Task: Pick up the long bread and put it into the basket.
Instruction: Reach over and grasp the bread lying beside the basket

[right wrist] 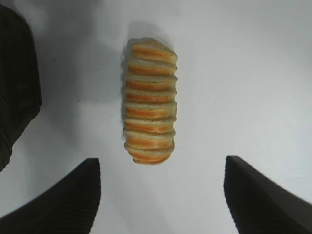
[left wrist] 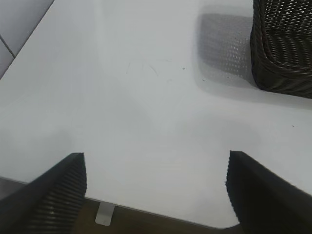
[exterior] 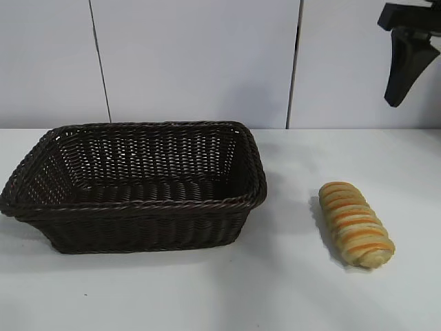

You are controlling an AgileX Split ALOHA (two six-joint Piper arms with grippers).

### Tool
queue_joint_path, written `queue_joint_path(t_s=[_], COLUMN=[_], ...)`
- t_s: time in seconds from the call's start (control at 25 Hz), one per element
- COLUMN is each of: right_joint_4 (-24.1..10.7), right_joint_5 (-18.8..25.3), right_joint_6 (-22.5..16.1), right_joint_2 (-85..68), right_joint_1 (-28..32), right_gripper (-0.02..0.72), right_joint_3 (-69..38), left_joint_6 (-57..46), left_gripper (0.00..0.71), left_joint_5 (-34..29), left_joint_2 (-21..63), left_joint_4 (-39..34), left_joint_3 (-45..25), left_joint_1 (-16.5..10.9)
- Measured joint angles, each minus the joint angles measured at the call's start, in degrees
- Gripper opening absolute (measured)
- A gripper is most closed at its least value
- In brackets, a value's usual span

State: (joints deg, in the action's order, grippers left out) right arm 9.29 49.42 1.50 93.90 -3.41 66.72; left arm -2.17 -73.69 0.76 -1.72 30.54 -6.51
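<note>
long bread (exterior: 355,223) lies on the table (exterior: 289,289) well right of the basket (exterior: 138,200) — likely light and squashy, best pinched gently across its middle by the spread-open right gripper (right wrist: 161,195) hovering above it.

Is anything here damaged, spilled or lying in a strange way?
Nothing stands out. The dark brown woven wicker basket sits upright and empty on the white table. The striped golden-tan long bread lies whole beside it, apart. The right gripper hangs open above the bread.
</note>
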Motion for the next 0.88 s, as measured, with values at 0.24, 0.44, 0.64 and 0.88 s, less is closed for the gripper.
queue_joint_path(t_s=[0.24,0.44,0.64,0.88], right_joint_4=[3.9,7.9,8.3,6.1], right_joint_5=[-4.8,-5.8,-7.8,-8.8], right_joint_6=[0.1,2.6,5.2,5.4], right_joint_2=[5.9,11.5,13.2,15.2], right_joint_1=[0.0,-0.3,-4.2,-7.3], right_gripper=[0.494,0.494,0.494,0.494], right_joint_3=[-2.2,-2.3,-2.3,-2.3], left_joint_6=[0.0,0.0,0.0,0.0], left_gripper=[0.571,0.571,0.571,0.571], left_joint_5=[0.0,0.0,0.0,0.0], left_joint_2=[0.0,0.0,0.0,0.0], left_joint_4=[0.0,0.0,0.0,0.0], left_joint_3=[0.0,0.0,0.0,0.0], left_joint_1=[0.0,0.0,0.0,0.0])
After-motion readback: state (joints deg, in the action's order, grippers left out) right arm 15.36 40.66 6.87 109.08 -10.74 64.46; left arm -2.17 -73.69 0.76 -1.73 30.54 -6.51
